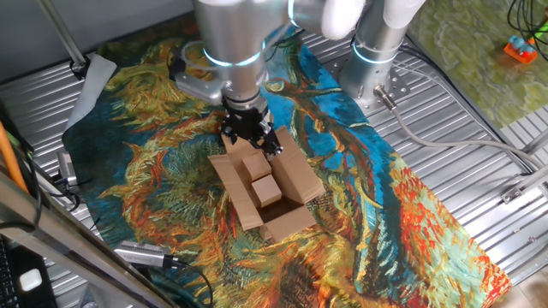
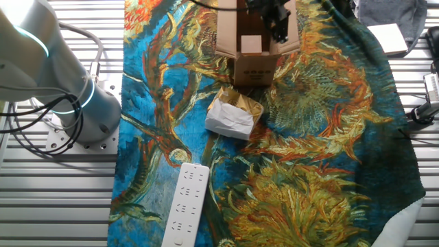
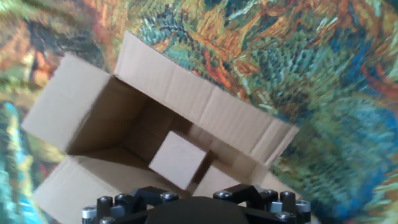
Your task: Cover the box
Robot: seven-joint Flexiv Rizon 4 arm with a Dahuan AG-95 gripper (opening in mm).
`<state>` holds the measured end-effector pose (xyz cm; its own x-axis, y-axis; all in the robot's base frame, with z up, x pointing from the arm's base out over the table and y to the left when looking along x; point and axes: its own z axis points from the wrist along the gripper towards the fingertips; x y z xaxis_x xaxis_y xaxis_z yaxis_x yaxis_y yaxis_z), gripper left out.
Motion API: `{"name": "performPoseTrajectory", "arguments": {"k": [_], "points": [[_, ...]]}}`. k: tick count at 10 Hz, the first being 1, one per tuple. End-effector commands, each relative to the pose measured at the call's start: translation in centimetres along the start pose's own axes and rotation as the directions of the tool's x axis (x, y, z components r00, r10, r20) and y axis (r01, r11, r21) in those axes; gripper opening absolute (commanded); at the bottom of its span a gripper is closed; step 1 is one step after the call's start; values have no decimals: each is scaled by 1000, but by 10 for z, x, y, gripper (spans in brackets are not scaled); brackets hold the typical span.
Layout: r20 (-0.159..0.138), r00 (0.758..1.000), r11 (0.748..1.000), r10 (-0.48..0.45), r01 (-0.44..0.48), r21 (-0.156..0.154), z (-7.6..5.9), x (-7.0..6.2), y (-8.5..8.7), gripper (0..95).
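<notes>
1. You are handling the box (image 1: 265,192), a small brown corrugated carton that sits open on the painted cloth (image 1: 385,205) covering the bench, all four flaps folded outward.
2. Judge it light and fairly stiff, yet easy to dent; a hard shove would likely slide it across the cloth.
3. Treat each flap as a hinge: push near its free outer edge, not at the crease, and sweep it inward over the opening.
4. Two small cardboard blocks lie inside, low enough, it seems, to clear the flaps.
5. The pincer (image 1: 250,128) hangs just above the box's far flap, over the arm-side edge.
6. Its fingers are spread; they hold nothing visible.
</notes>
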<state>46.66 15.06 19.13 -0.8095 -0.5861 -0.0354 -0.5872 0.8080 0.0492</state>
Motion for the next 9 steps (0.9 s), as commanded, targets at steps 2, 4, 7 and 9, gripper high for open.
{"name": "performPoseTrajectory", "arguments": {"k": [2, 4, 7, 9], "points": [[-88, 981, 979, -173, 181, 98, -2, -10, -15, 760], [-18, 997, 997, -73, 73, 31, -2, -10, -16, 760], [13, 1000, 999, -25, 25, -22, 1, -13, -23, 760], [-2, 998, 998, -65, 65, -18, -1, -19, -31, 760]]}}
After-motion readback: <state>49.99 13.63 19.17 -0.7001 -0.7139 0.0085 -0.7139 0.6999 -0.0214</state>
